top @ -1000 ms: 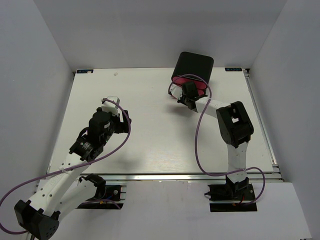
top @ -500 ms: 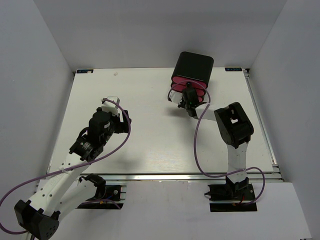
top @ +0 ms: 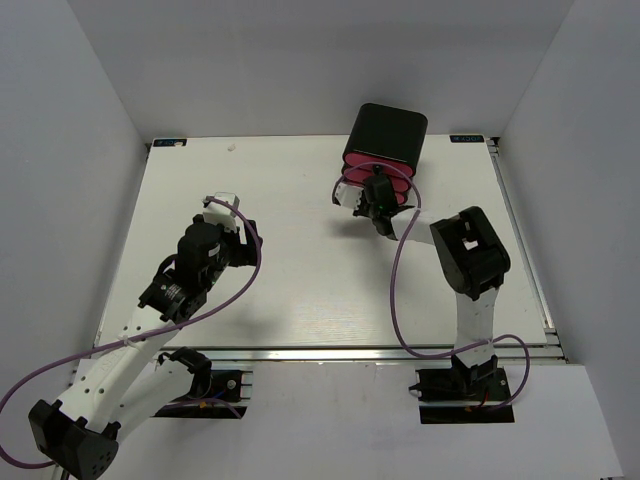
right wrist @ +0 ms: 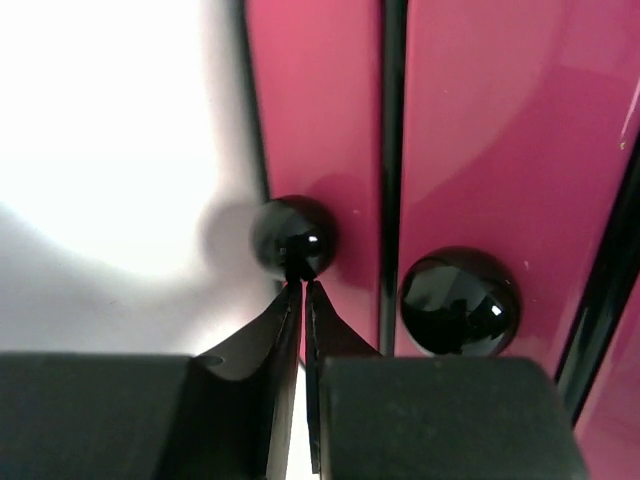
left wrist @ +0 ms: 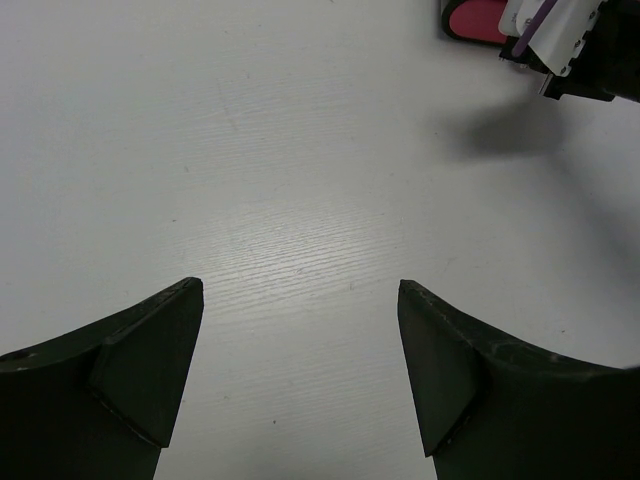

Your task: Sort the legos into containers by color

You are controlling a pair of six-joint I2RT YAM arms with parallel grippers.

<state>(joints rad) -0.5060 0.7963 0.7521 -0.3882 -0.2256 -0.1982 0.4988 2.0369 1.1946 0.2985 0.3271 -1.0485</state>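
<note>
No legos show in any view. The black cabinet stands at the back right of the table with its magenta drawers facing the arms. My right gripper is shut, its tips pressed together and touching the underside of one small black knob on a pink drawer front. A second knob sits on the adjoining drawer. The drawers look pushed in flush. My left gripper is open and empty above bare table at the left middle.
Purple cables loop from both arms over the white table. The left wrist view shows a corner of the pink drawers and the right arm's wrist at its top right.
A second ago a pink drawer stuck out toward the right gripper. The gripper moved away from the cabinet and the drawer went in. The left arm has not moved.
</note>
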